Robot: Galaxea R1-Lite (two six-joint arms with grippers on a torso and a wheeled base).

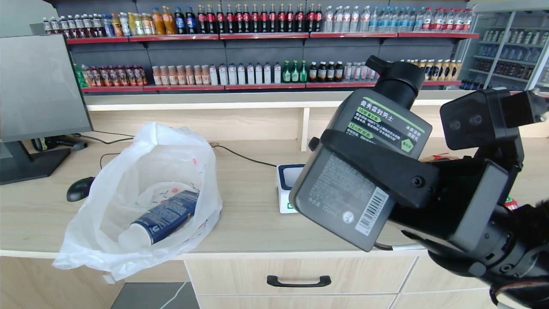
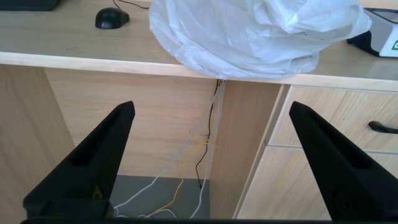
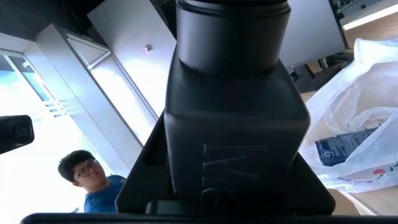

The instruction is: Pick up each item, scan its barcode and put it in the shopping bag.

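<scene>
Bright, even light; right wrist view glares, seemingly backlit.

Wooden counter [image 1: 248, 206]: shopping bag [image 1: 128, 171], scanner [image 1: 284, 189], mouse [image 1: 79, 189]

In the centre of the head view, the dark bottle [image 1: 356, 171] covered most of the white scanner [image 1: 285, 184], leaving only its left part showing. At the right edge, a red-and-green item [image 1: 510, 201] was mostly covered and could not be named. The monitor [image 1: 38, 86] was cut off by the left edge. At lower left, the shopping bag [image 1: 107, 193] veiled the blue tube [image 1: 167, 214].
</scene>
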